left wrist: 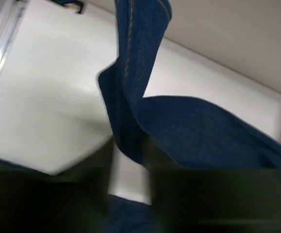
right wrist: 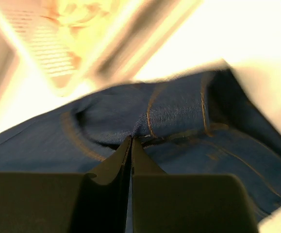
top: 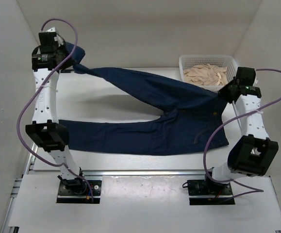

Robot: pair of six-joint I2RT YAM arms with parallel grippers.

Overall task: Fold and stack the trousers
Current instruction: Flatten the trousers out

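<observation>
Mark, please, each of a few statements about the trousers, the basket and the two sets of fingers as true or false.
1. The white basket holds a beige cloth. True.
2. Both legs of the trousers lie flat on the table. False: one leg is raised at the far left, hanging from the left fingers.
3. The right fingers stand wide open over the basket. False: they are pressed together on the denim at the waistband.
4. The trousers are dark blue denim. True.

Lab test cell: white enclosure walls, aluminium rail mount.
</observation>
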